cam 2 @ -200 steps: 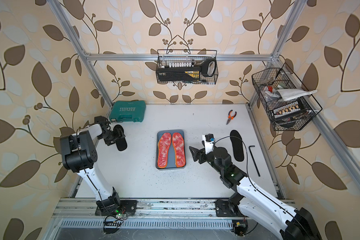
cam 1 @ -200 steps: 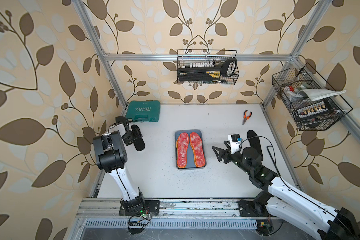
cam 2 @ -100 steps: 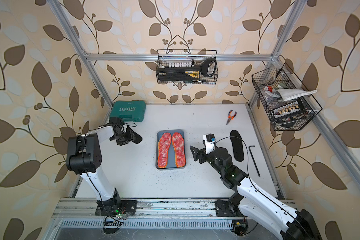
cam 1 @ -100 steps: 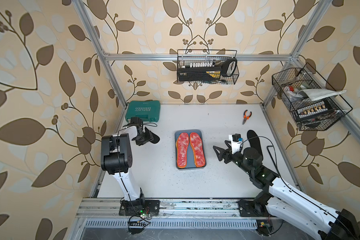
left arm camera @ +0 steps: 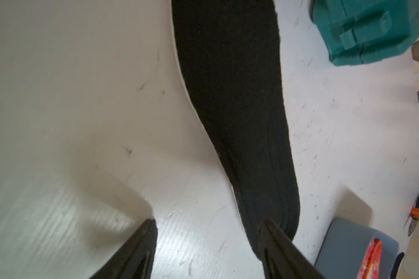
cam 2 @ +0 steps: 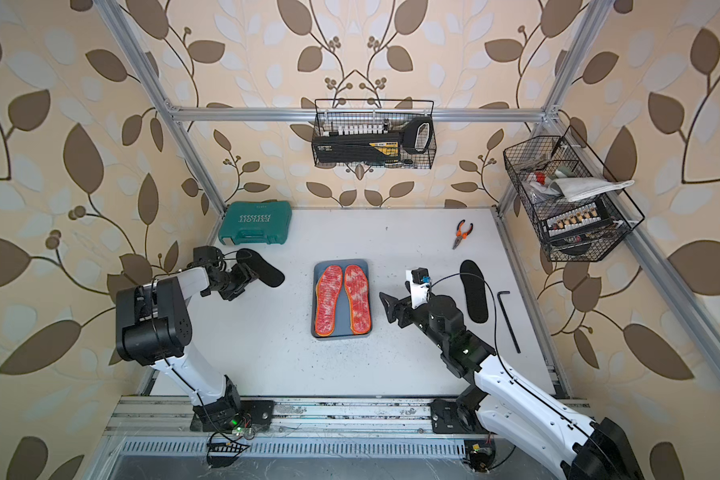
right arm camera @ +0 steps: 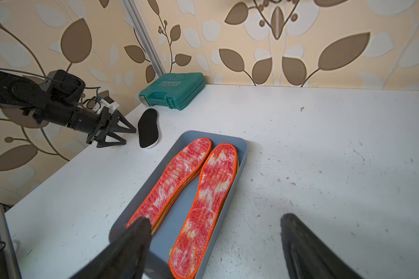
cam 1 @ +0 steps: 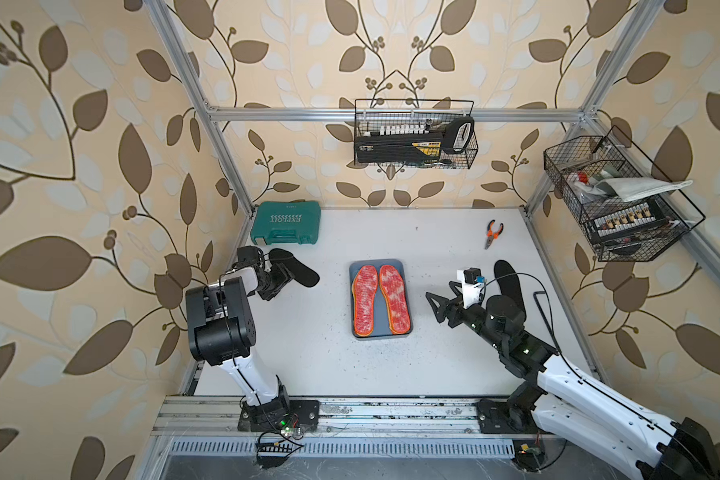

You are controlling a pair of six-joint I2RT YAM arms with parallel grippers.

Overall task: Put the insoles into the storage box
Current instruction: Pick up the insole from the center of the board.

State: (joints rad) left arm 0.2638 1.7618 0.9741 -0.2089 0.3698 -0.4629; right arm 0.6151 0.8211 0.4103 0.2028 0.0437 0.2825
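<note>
The left arm (cam 1: 219,328) has swung in off the left wall, and the black insole (cam 1: 296,270) in front of it has slid right and turned onto a slant, while the right arm (cam 1: 504,320) hasn't budged! Out on the tabletop (cam 1: 308,365), the storage box (cam 1: 382,330) sits dead centre, long side running near to far, with two red-white insoles (cam 1: 366,300) side by side on top inside it. Two black ones are not yet in. The slanted one lies flat just near of the green case (cam 1: 287,224), its long axis running far-left to near-right and its near-right end aimed at the box. The other black insole (cam 2: 474,291) lies flat by the right edge, running near to far, behind the right arm's wrist. The left arm is plainly the nearer to the slanted one. Now the left fingers (left arm camera: 276,246): spread well apart and holding nothing. In the left wrist view one tip sits over the insole's box-side end and the other over bare tabletop, so the insole lies off to one side of the gap, and contact I can't call. To my eye the pickup hinges on a sideways shift until that end sits between them. The right fingers (right arm camera: 136,241) gape wide and empty, hovering just right of the box.
</note>
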